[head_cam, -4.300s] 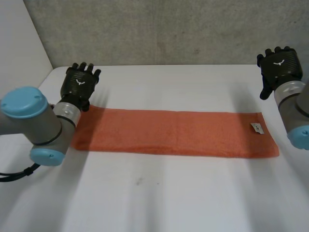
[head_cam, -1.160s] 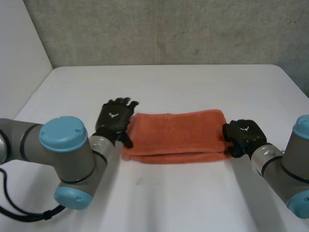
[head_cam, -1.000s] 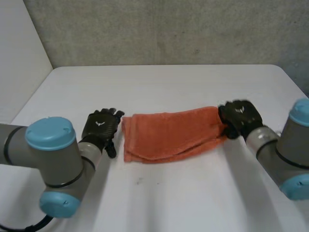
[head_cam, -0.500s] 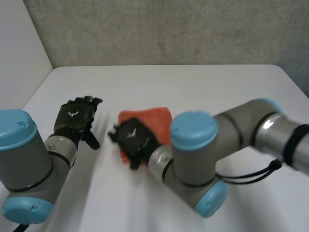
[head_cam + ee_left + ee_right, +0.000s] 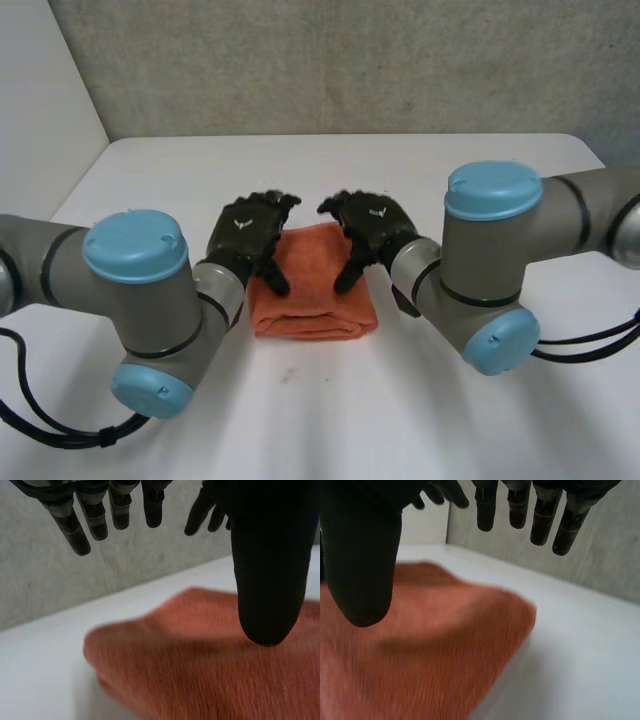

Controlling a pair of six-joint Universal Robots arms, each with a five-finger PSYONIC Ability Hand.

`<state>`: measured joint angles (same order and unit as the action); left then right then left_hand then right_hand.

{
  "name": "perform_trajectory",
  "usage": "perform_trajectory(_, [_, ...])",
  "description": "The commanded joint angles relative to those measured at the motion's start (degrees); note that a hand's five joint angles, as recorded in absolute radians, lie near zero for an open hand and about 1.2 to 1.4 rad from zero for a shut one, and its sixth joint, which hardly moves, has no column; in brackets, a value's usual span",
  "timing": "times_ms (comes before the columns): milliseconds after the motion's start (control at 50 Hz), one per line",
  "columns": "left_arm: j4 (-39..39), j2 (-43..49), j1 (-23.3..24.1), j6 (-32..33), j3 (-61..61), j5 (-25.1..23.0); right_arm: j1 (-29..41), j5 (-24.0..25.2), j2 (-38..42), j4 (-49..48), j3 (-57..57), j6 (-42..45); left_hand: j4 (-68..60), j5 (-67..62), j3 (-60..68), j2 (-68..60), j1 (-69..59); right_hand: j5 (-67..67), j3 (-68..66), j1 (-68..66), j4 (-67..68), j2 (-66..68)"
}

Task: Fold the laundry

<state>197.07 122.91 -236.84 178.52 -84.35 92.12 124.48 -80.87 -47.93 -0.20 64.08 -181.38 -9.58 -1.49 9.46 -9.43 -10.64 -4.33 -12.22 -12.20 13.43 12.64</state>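
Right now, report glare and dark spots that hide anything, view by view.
Head view: even light, no glare on the white table or the orange towel. Left wrist view: the thumb of the left hand reads as a flat black shape over the towel, detail lost. Right wrist view: the same for the right hand.

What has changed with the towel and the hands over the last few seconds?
The towel went from a long flat strip to a small folded square: the right hand carried its end leftward over the rest and let go. The left hand moved back in to the towel's left edge. Both hands are open now. The towel stayed on the table.
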Motion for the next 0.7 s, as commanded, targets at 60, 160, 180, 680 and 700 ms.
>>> perform_trajectory(60, [-4.58, 0.84, -2.04, 0.95, -1.51, 3.95, -1.34, -0.51, 6.97, 6.52, -6.15, 2.77, -0.42, 1.49, 0.54, -0.57, 0.64, 4.33, 2.22, 2.2, -3.43, -2.64])
perform_trajectory(160, [-6.87, -0.39, -2.57, 1.91, -3.54, 3.86, -3.09, -0.78, 6.01, 7.32, -7.21, 4.98, -0.42, 1.49, 0.54, -0.57, 0.64, 4.33, 2.22, 2.2, -3.43, -2.64])
perform_trajectory(180, [-6.87, -0.39, -2.57, 1.92, -3.54, 3.86, -3.45, -0.78, 5.23, 7.41, -7.22, 4.98, -0.42, 1.49, 0.54, -0.57, 0.64, 4.33, 2.22, 2.2, -3.43, -2.64])
perform_trajectory(680, [-13.45, -27.28, -7.84, 1.3, 3.66, 1.67, -10.4, -6.23, -28.44, -4.37, 5.79, 4.81, -0.42, 1.49, 0.54, -0.57, 0.64, 4.33, 2.22, 2.2, -3.43, -2.64])
perform_trajectory(700, [-15.12, -28.07, -8.54, 1.13, 4.19, 0.79, -11.35, -6.93, -30.36, -4.19, 6.66, 4.89, -0.46, 1.45, 0.59, -0.62, 0.59, 4.33, 2.22, 2.2, -3.43, -2.64])
